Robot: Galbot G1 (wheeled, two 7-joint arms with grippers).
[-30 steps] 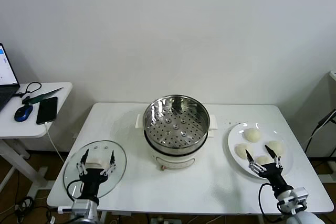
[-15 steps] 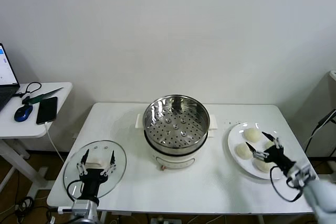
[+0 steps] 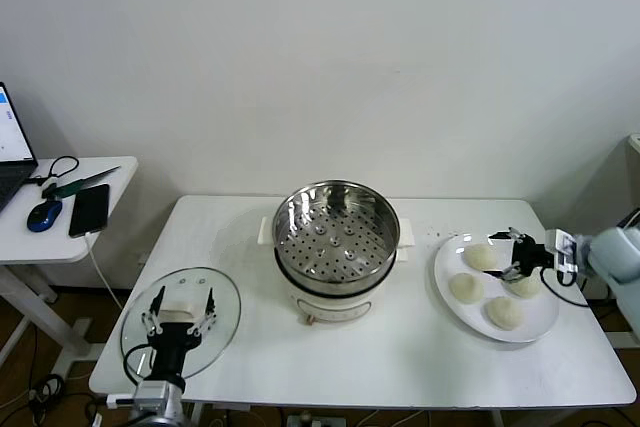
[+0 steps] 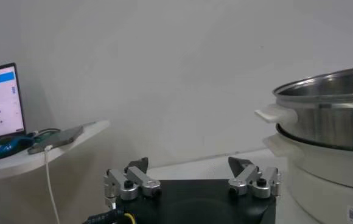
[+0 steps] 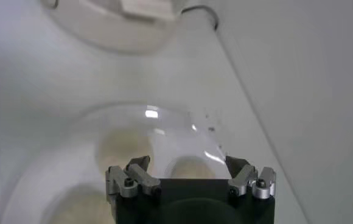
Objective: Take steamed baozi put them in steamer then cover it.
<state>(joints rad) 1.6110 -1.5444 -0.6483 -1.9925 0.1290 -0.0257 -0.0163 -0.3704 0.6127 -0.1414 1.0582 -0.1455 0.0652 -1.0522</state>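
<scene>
Over the plate's (image 3: pixel 455 267) far side now — right gripper (image 3: pixel 513 255).

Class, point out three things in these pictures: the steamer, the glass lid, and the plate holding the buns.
steamer (image 3: pixel 336 247): head view, on the perforated tray inside.
glass lid (image 3: pixel 222 299): head view, on the clear glass near its right rim.
plate (image 3: pixel 445 265): head view, on the bare white left rim.

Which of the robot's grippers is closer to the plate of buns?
The right. The right gripper hangs open over the white plate among the steamed baozi; the left gripper sits across the table above the glass lid.
</scene>
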